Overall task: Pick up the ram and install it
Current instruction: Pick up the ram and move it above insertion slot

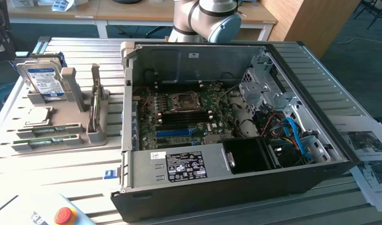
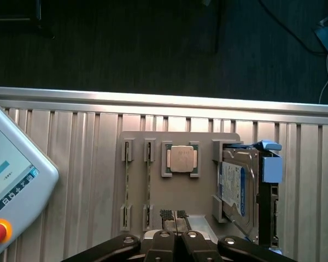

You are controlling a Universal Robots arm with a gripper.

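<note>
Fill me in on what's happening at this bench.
A robot arm is working next to an open computer case. Its tool hangs over a grey holder, shut with nothing in it. The two ram sticks sit in the holder's slots beside a processor and a hard drive. No ram has been picked up yet.

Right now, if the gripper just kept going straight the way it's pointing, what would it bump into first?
Most likely the grey parts tray, near its edge beside the square chip, not the ram. The shut gripper hangs above it, so the exact spot is a guess.
</note>
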